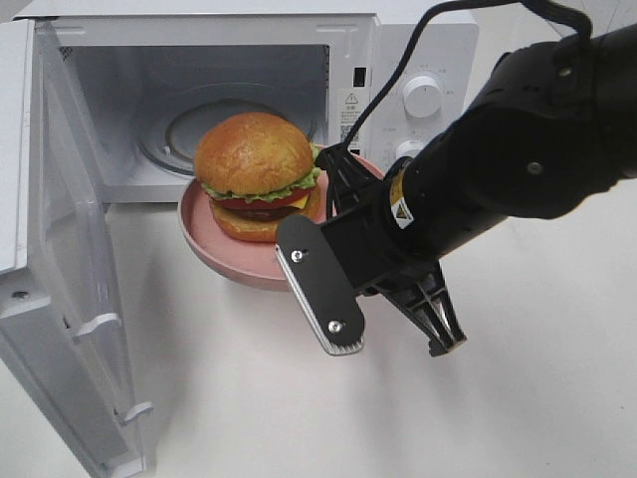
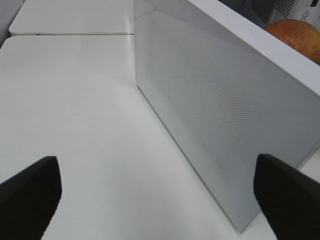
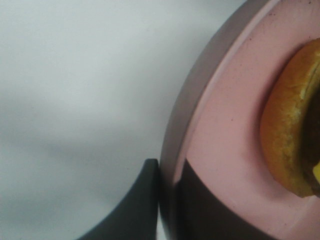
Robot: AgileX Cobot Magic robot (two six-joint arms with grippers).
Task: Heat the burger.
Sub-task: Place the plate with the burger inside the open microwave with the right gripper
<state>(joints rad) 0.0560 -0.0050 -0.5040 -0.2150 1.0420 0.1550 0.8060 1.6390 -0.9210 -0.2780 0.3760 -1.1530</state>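
The burger (image 1: 257,174), with its golden bun, lettuce and tomato, sits on a round pink plate (image 1: 214,249) just in front of the open microwave (image 1: 239,110). My right gripper (image 1: 338,169) is shut on the plate's right rim. In the right wrist view the gripper (image 3: 167,200) pinches the plate (image 3: 220,125), one finger on each side of the rim, with the burger's lower bun (image 3: 290,135) close by. My left gripper (image 2: 157,195) stands open and empty over the table beside the microwave door (image 2: 225,125). The burger's bun (image 2: 297,35) peeks over the door's top edge.
The microwave door (image 1: 70,299) is swung wide open to the left. A glass turntable (image 1: 179,134) lies inside the cavity. Control knobs (image 1: 423,97) are on the right panel. The right arm (image 1: 518,149) reaches in from the right above the white table (image 1: 518,398).
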